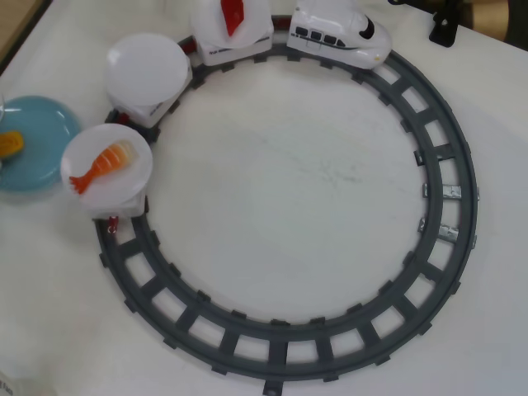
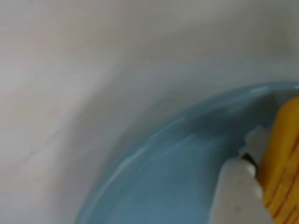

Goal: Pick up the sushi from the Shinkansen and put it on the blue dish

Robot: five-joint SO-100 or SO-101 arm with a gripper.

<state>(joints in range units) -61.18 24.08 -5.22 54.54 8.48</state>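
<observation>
The blue dish (image 1: 41, 136) lies at the left edge of the overhead view, outside the track. The yellow-orange sushi (image 1: 10, 144) is over the dish's left part, cut by the frame edge. In the wrist view the dish (image 2: 163, 186) fills the lower right. One white finger (image 2: 236, 186) of my gripper (image 2: 273, 158) presses against the ridged yellow sushi (image 2: 285, 163) just above the dish. The other finger is out of view. The white Shinkansen (image 1: 338, 35) stands on the track at the top.
A grey round track (image 1: 280, 346) lies on the table. Behind the train come a car with a red tuna piece (image 1: 233, 16), an empty white plate (image 1: 147, 68), and a white plate (image 1: 132, 183) with a shrimp (image 1: 103, 165) next to the blue dish.
</observation>
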